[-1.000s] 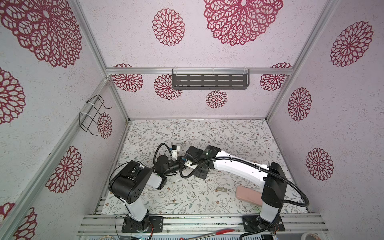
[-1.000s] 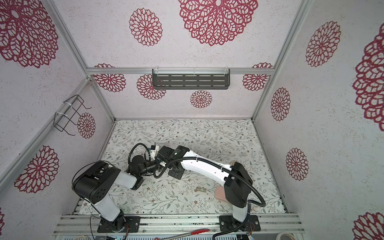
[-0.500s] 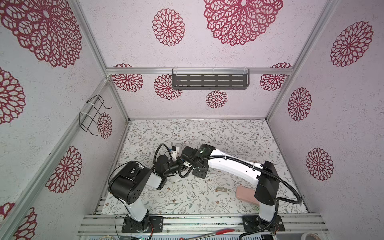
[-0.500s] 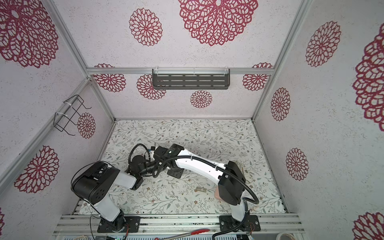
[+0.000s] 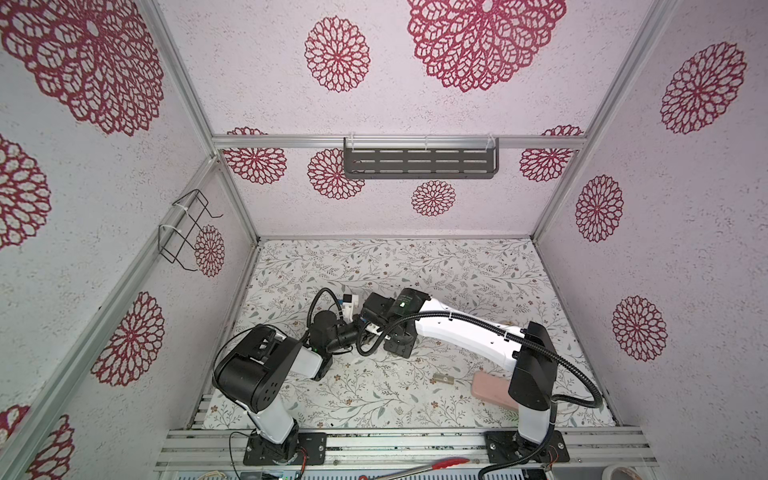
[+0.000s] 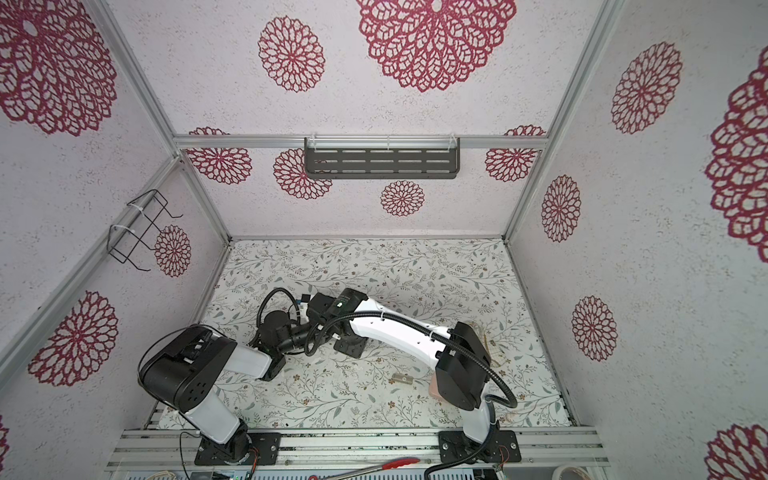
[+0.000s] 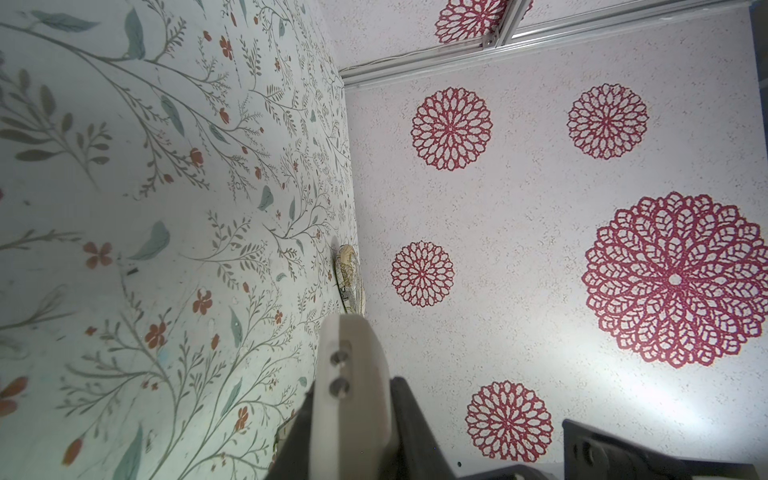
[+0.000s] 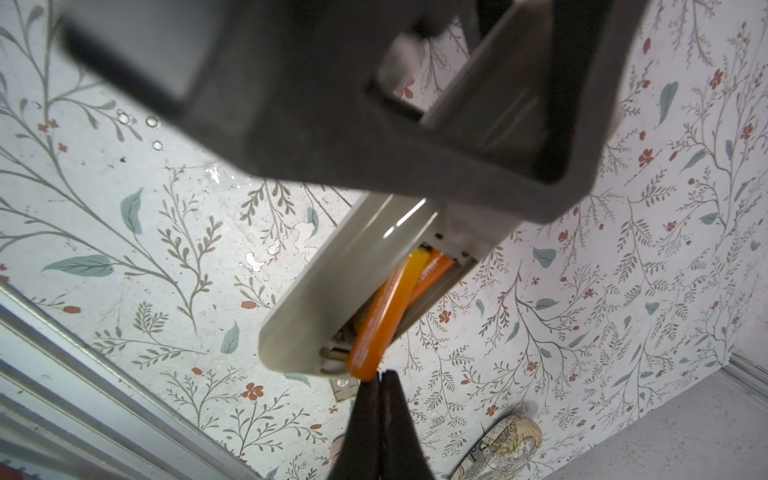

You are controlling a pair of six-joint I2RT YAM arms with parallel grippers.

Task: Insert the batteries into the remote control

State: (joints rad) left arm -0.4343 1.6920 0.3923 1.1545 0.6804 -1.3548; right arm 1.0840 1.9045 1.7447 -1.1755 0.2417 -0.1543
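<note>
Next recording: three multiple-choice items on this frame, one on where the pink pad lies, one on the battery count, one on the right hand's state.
1. The pad lies: A) on the table by the right arm base; B) at the table's far edge; C) at its left edge.
2. Batteries showing in the remote: A) one; B) two; C) three.
3. The right hand is: A) wide open; B) shut, tips at a battery's end; C) shut on the pad.
1 A: a top view shows it there. 2 B: two orange cylinders show in it. 3 B: its fingers meet at the raised battery's end.
</note>
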